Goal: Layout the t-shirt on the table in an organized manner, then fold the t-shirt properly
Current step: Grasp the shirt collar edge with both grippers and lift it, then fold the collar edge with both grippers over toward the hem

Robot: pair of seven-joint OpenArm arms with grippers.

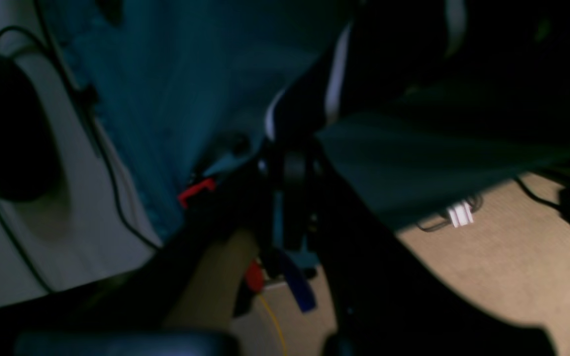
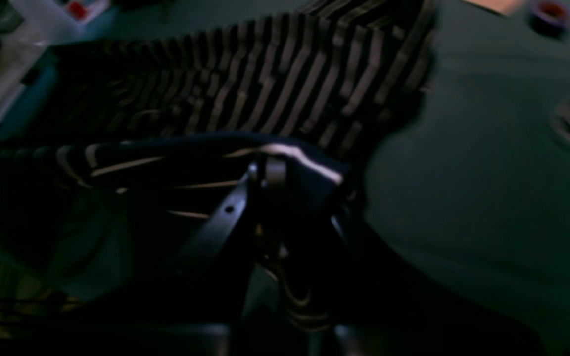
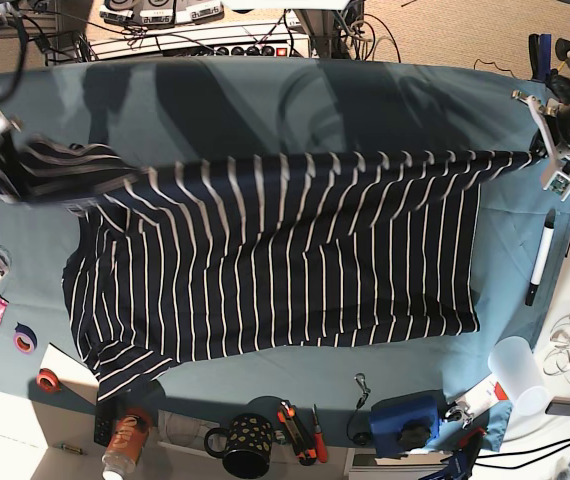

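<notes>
The teal table (image 3: 265, 100) fills the base view, tools and a mug along its 6 o'clock edge, and the shirt (image 3: 285, 270) spreads across its middle, its top edge lifted taut between both arms. The left gripper (image 3: 545, 150) at 3 o'clock and the right gripper (image 3: 5, 150) at 9 o'clock are each clamped on shirt fabric — seen close in both wrist views. To lay it out well, I judge both should keep even tension and lower together — slack on either side would wrinkle it.

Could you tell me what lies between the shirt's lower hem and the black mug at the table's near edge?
In the base view, only bare teal table lies between the shirt and the mug.
</notes>
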